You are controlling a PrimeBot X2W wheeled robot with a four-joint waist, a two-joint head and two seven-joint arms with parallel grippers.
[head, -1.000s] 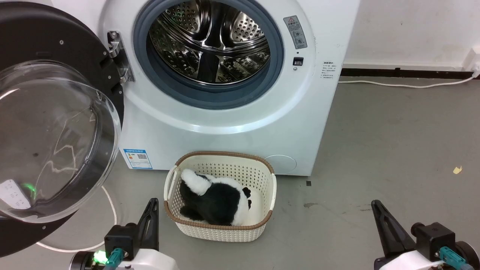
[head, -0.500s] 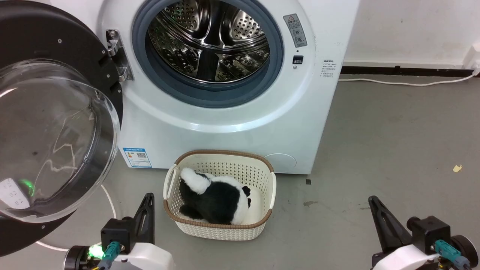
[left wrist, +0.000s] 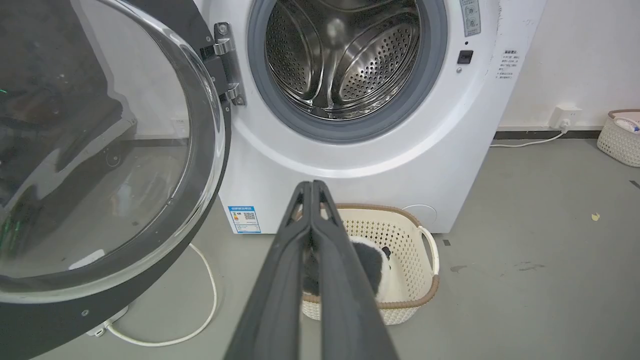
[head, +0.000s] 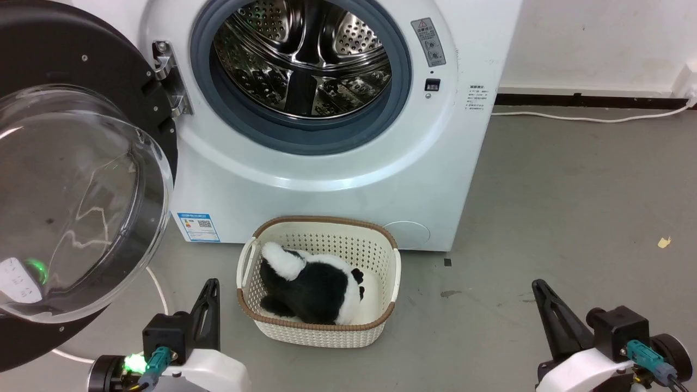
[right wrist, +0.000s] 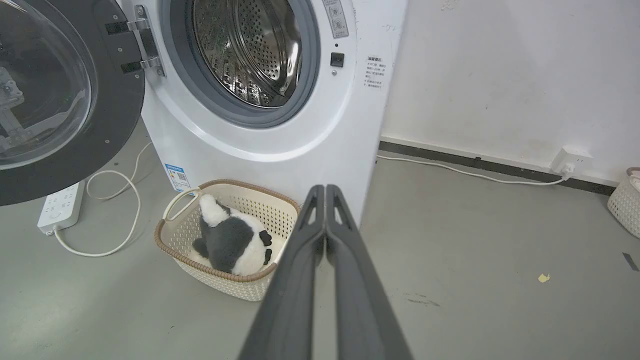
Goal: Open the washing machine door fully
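Slight shift only: the whole head view has slid a touch since a second ago, so the camera moved. Both hands sit a little further left against the basket (head: pixel 318 332), and the door (head: pixel 76 190) lies as it did. Door hangs from its hinge (head: pixel 166 76) on the left of the machine (head: pixel 326 179), swung well clear of the drum (head: pixel 305 54), glass bowl facing the robot. Left hand (head: pixel 210 291) is up in the air, back from the door and well above and short of the basket, touching neither. Its fingers (left wrist: pixel 300 240) are pressed together and carry nothing. Right hand (head: pixel 542 294) is high over bare floor (head: pixel 572 207), well apart from the machine, fingers (right wrist: pixel 305 240) likewise together and empty. Toy (head: pixel 316 288) lies in the basket before the machine. Judged step: the swing looks finished or all but, with both hands off the door. Next move, if any travel is left in the hinge, would be a light outward push on the black rim by the left hand, kept off the glass. Otherwise the hands hold clear.
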